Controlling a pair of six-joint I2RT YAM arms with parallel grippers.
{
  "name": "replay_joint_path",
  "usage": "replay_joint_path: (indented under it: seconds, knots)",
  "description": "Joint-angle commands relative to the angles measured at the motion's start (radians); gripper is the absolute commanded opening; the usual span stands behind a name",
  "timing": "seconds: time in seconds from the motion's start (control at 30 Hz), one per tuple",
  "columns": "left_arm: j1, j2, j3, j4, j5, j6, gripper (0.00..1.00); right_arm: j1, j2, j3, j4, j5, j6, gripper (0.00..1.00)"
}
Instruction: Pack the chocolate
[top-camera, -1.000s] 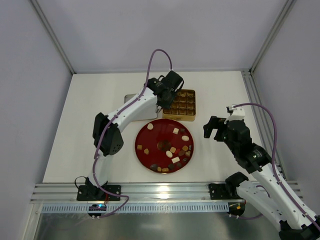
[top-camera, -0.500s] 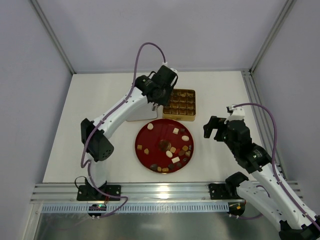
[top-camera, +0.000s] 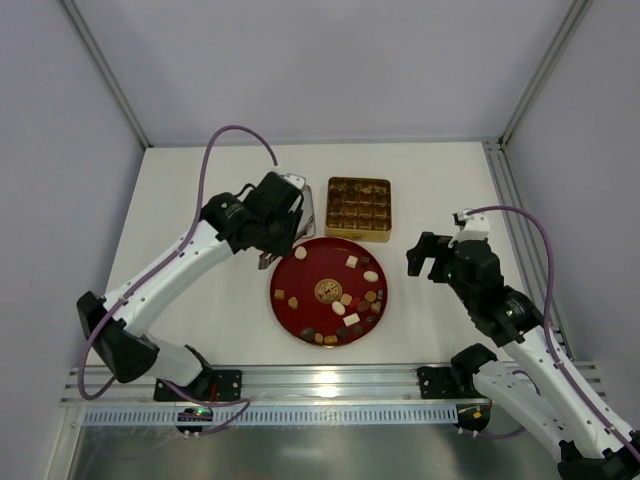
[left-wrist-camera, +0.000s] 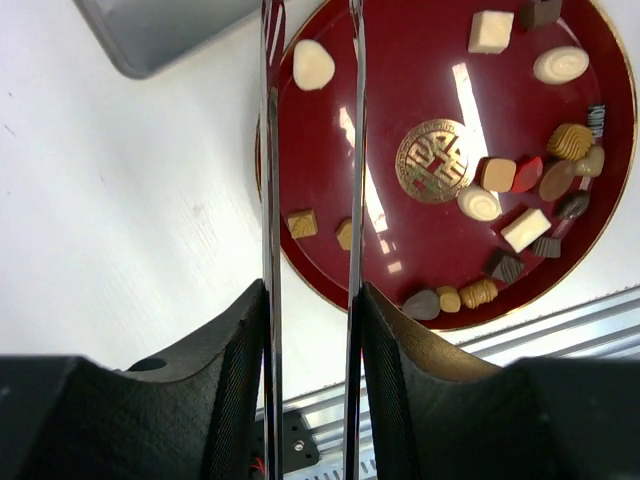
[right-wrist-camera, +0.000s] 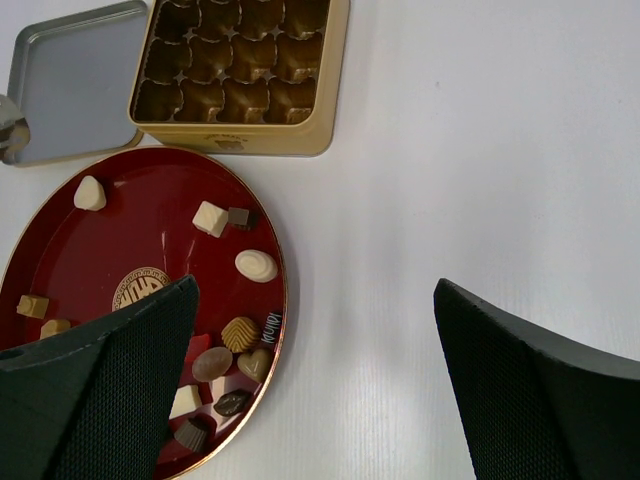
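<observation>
Probably the chocolates (left-wrist-camera: 480, 203) are light, hard, slick and easily scuffed. They lie on the red plate (left-wrist-camera: 400, 90), mostly toward 4 o'clock seen from overhead. Pinch each gently across its sides. The left gripper (left-wrist-camera: 310, 20) holds its thin blades slightly apart and empty; the right gripper (right-wrist-camera: 315, 290) is spread wide.

I assess this as a robotics lab test cell. Evidence: a white counter (top-camera: 450, 180) enclosed by plain grey wall panels (top-camera: 320, 70) on aluminium posts (top-camera: 105, 72); my arms (top-camera: 165, 280) bolted to a slotted aluminium rail (top-camera: 330, 378); purple cables (top-camera: 236, 128) running exposed.
</observation>
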Motion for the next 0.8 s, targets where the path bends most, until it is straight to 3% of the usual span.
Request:
replay_joint_path:
  seconds: [0.0,0.37,0.77]
  knots:
    - [-0.008,-0.118,-0.087,-0.018,0.030,-0.049,0.41,0.001,-0.005,0.002,0.026,-0.010,-0.002,1.00]
    - [-0.054,-0.321,-0.359,-0.071,0.123,-0.123,0.41,0.000,-0.007,0.000,0.026,-0.009,-0.002,1.00]
    - [-0.164,-0.344,-0.427,-0.094,0.120,-0.181,0.41,0.001,-0.008,-0.001,0.023,-0.007,-0.001,1.00]
